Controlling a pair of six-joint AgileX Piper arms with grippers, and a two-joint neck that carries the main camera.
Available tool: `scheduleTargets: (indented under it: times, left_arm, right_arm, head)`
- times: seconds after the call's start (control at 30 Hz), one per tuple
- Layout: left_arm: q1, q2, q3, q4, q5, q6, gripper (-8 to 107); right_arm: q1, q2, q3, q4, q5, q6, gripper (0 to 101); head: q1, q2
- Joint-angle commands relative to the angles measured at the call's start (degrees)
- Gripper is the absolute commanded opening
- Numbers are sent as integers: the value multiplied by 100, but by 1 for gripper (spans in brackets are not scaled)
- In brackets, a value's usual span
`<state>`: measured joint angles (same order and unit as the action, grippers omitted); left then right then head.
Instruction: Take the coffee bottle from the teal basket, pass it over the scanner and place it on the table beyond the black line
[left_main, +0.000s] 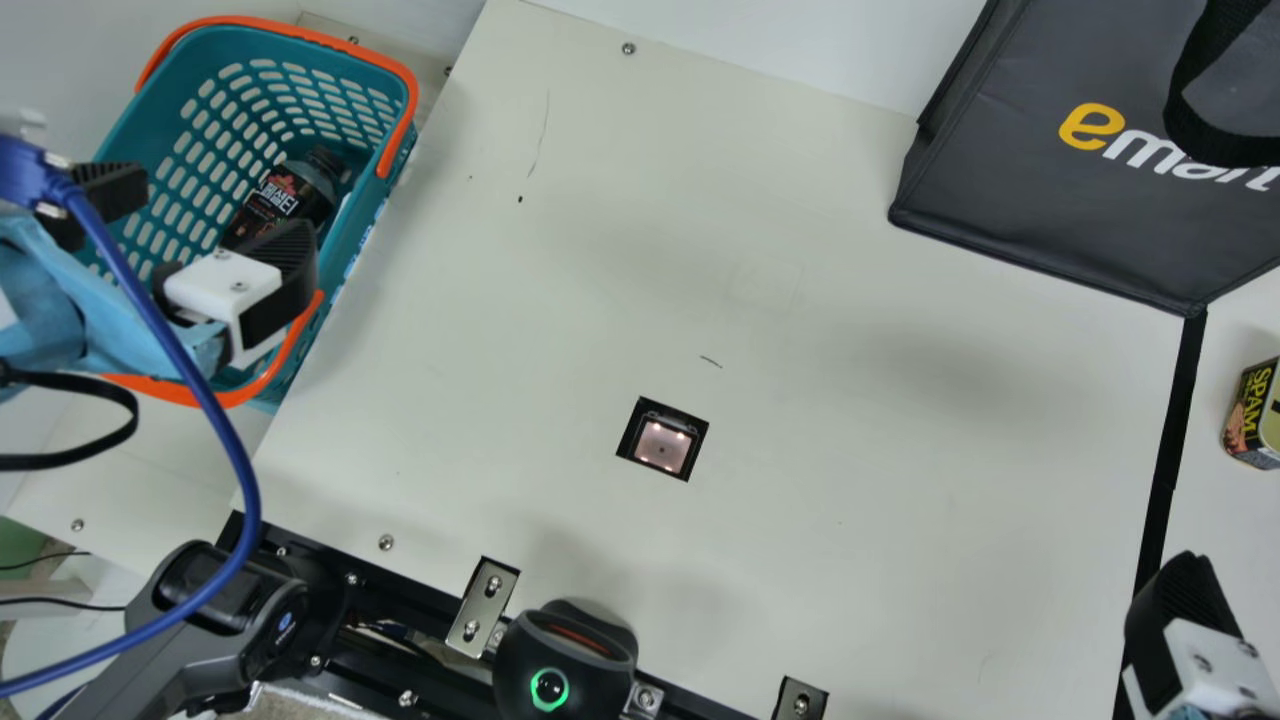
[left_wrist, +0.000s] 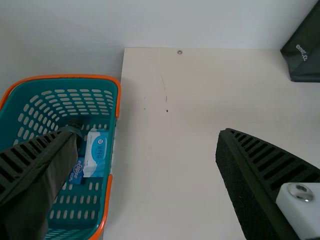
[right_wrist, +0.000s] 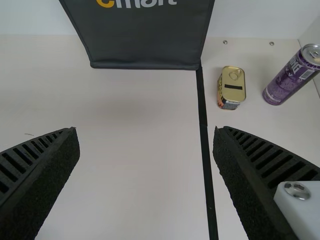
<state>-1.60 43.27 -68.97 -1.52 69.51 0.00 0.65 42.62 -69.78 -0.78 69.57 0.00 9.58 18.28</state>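
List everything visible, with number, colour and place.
Table: 1, cream, centre
Basket: 1, teal, left
Bottle: 1, dark, in basket
Larger pack: 1, white, in basket
Small pack: 1, blue, in basket
Scanner: 1, black, in table
Line: 1, black, right
Bag: 1, grey, far right
Tin: 1, gold, beyond line
Drink can: 1, purple, beyond line
Device: 1, black, near edge
Cable: 1, blue, left arm
Left gripper: 1, black, near basket
Right gripper: 1, black, near line

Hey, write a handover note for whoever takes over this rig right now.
Left gripper: open, empty, at the basket.
Right gripper: open, empty, near the black line.
Bottle: in the basket, not grasped.
Done: no step of the transfer yet.
To do: grasp the bottle, pass it over the scanner, place it on the table beyond the line.
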Motion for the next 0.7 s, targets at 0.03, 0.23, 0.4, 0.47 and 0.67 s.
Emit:
scheduleTargets:
  times: [0.03, 0.23, 0.4, 0.47, 0.67]
  left_arm:
    - [0, 0, 0, 0, 0, 0, 90]
    - [115, 40, 3, 69, -21, -71, 90]
    - [412, 108, 29, 243, -81, -345, 90]
    - [569, 128, 51, 304, -107, -479, 90]
    - [1101, 198, 149, 392, -195, -850, 90]
  right_arm:
    - [0, 0, 0, 0, 0, 0, 95]
    - [0, 0, 0, 0, 4, 0, 95]
    - [0, 0, 0, 0, 4, 0, 95]
    - [0, 0, 0, 0, 4, 0, 95]
    - [0, 0, 0, 0, 4, 0, 95]
  head:
    - [-166, 14]
    - [-166, 14]
    - [-166, 14]
    - [-166, 14]
    - [-166, 14]
